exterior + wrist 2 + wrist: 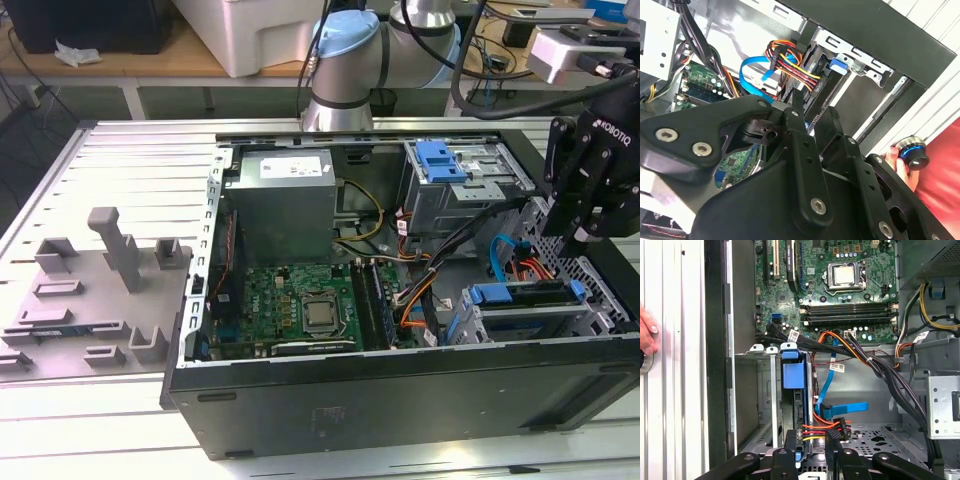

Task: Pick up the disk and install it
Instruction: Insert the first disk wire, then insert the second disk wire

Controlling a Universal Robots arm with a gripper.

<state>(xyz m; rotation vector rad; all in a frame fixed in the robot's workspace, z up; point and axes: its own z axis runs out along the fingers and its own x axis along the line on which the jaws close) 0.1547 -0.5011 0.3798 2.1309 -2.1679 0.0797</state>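
Note:
The disk (525,296) sits on edge in the drive cage at the case's front corner on the exterior view's right, its blue carrier frame (793,375) showing at the end toward the motherboard. My gripper (578,240) hangs just above the cage's other end, where red, orange and yellow cables plug in. In both wrist views its black fingers (785,455) stand apart on either side of the disk's cabled end (810,92), open and not clamped on it.
The open black computer case (400,400) lies on a slatted table. Inside are a grey power-supply box (285,195), the motherboard (300,305), an upper bay with a blue latch (440,160) and cable bundles (875,365). Grey fixtures (120,250) stand at the exterior view's left. A person's hand (646,335) rests outside the case.

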